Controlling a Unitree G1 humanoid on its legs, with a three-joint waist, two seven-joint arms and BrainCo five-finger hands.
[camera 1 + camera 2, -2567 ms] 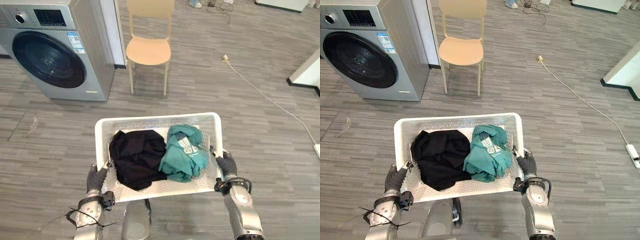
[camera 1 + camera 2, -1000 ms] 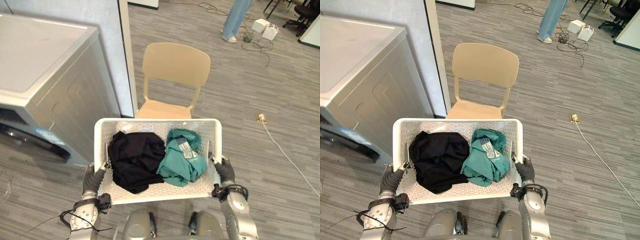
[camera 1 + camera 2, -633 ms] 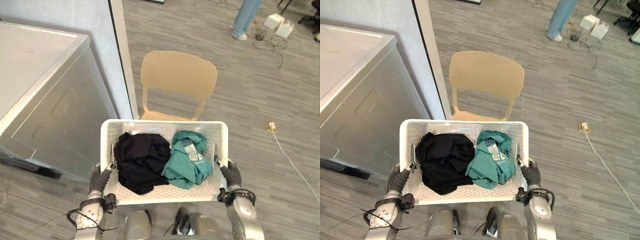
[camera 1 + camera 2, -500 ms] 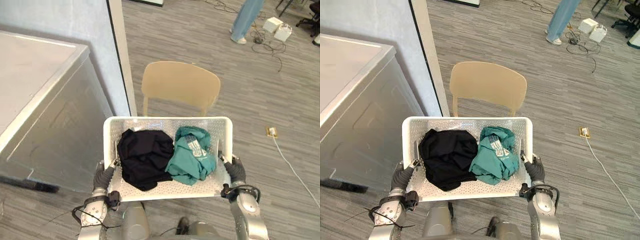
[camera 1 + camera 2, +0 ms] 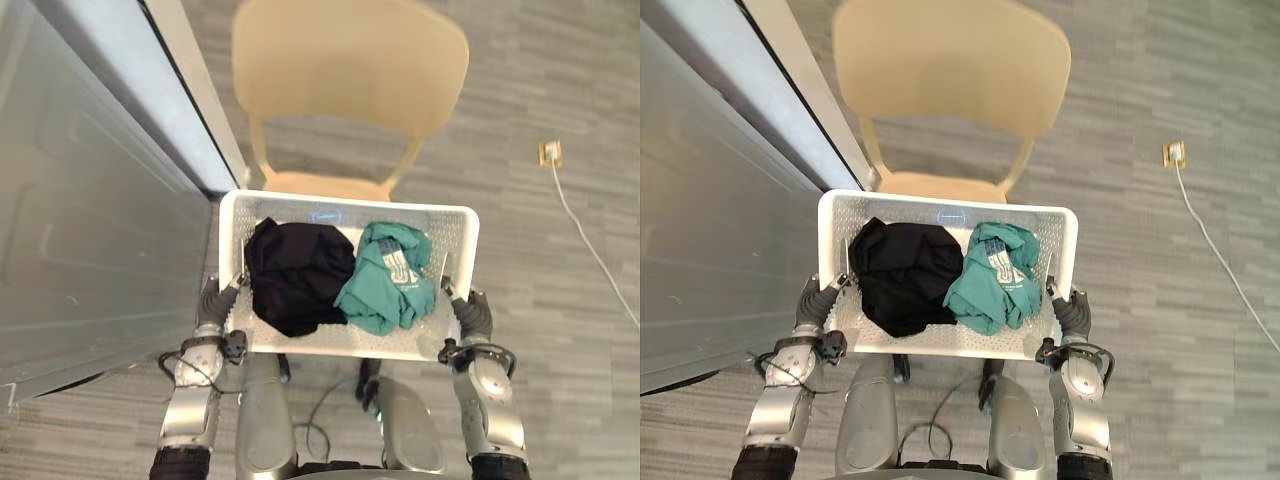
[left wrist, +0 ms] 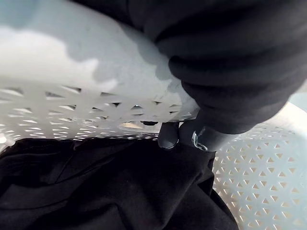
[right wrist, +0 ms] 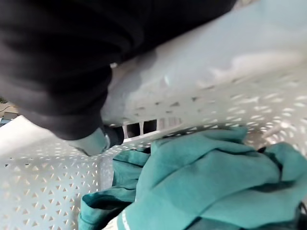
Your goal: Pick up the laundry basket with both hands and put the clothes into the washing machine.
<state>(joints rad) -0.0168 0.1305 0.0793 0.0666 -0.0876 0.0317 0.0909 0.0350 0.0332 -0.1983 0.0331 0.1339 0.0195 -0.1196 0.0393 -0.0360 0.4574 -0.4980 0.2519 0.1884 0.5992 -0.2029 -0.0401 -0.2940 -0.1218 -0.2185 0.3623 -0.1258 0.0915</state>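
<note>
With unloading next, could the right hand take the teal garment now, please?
Probably not: the right hand, like the left hand, is curled on the laundry basket rim, though the teal garment lies adjacent.

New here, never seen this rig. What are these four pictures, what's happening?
It is a humanoid robot. The two wide pictures come from a stereo camera on its head, looking down; the two close-ups come from a camera on each wrist. The left hand and right hand are curled round the side handles of a white laundry basket, carried in front of it. Inside lie a black garment and a teal garment. Ahead stands a beige chair; the grey washing machine is at the robot's left.
</note>
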